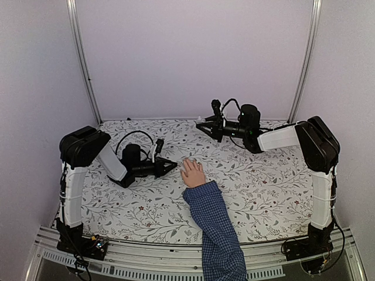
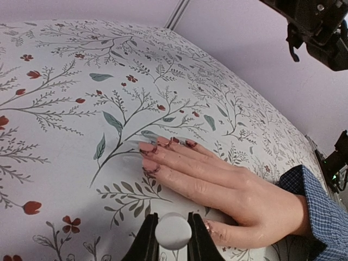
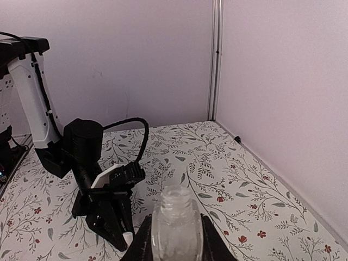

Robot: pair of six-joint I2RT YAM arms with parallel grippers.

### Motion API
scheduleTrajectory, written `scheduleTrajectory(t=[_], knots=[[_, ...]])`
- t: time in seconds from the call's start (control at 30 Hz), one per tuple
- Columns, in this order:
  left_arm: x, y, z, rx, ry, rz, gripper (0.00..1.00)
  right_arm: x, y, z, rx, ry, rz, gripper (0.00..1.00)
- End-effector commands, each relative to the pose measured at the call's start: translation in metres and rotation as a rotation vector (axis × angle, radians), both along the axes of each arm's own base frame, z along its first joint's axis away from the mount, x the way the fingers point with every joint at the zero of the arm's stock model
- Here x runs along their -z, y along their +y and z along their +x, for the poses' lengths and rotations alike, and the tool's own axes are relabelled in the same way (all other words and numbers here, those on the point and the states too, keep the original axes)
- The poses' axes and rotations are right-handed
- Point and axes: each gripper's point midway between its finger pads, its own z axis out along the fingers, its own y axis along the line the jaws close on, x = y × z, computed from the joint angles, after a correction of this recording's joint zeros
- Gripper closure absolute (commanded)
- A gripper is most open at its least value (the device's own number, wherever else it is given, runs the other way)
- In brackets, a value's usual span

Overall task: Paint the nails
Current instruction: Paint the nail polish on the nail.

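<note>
Left gripper (image 2: 173, 242): black fingers closed tight on a small white round-topped cap (image 2: 173, 229), held low over the cloth. What hangs under the cap is hidden in the left wrist view. In the right wrist view a small white tip shows at the end of this gripper.

Right gripper (image 3: 175, 239): black fingers clamped on a small clear glass bottle (image 3: 175, 215). The bottle is upright with its neck open at the top, and the liquid inside looks colourless. Lettering or brand on the glass: cannot tell, nothing legible from this angle.

A pale flesh-coloured hand (image 2: 234, 193) lies flat, palm down, on the white tablecloth printed with grey-green sprigs and small red flowers (image 1: 263, 187). Fingers are together and point toward the far side of the table. A blue checked shirt sleeve (image 1: 218, 234) runs from the wrist back over the near table edge.

The nails (image 2: 147, 147) are at the far end of that hand, around mid-table. Up close, four fingernails look salmon-pink with dark reddish streaks at the edges. The thumb lies on the cloth just beside the left gripper's fingers, and its nail is too blurred to read.

Top view: the left gripper tip sits just left of the fingertips, near but apart. The right gripper with the bottle is farther back and to the right, well apart from the hand, pointing left.

Black cables loop off both wrists.
</note>
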Motion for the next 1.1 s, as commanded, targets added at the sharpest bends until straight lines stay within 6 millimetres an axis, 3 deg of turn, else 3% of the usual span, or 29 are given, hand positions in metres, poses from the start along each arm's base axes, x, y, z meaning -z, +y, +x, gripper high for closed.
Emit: scheduleTrajectory(t=[0.0,0.43,1.07], knots=[[-0.008,0.008,0.003,-0.023,-0.007,-0.019,1.00,0.006,0.004,-0.002,-0.007,0.000,-0.006,1.00],[-0.031,0.014,-0.011,0.039,-0.035,-0.135,1.00,0.005,0.004,-0.003,-0.006,-0.005,-0.009,1.00],[-0.014,-0.004,-0.020,0.100,0.002,-0.088,1.00,0.006,0.004,-0.002,-0.002,-0.007,-0.013,1.00]])
